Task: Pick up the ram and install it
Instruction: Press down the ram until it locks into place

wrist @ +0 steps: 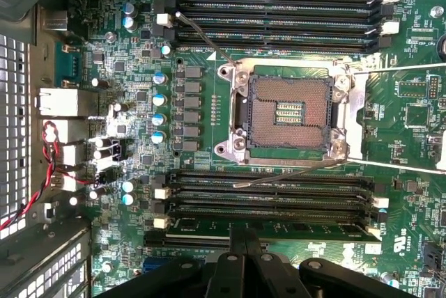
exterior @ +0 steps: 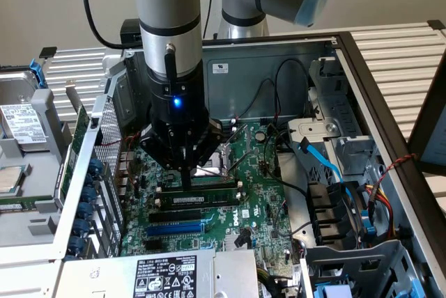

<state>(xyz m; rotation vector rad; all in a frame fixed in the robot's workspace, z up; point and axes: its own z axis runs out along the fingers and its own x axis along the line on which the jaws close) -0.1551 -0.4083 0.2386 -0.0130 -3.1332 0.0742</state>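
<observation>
Fingers of the end effector are pressed together, tips right down on the ram. That green stick lies directly beneath the tips, seated, it seems, in 1 of the black slots beside the CPU socket. Long axis runs across the motherboard, exterior view's left to right, parallel to the neighbouring slots, edge upward under the end effector.

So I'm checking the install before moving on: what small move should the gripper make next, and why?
Probably a short straight press down. The shut gripper rests its fingertips on the ram's top edge, and the stick already stands in a black slot beside the CPU socket, apparently not fully seated.
</observation>
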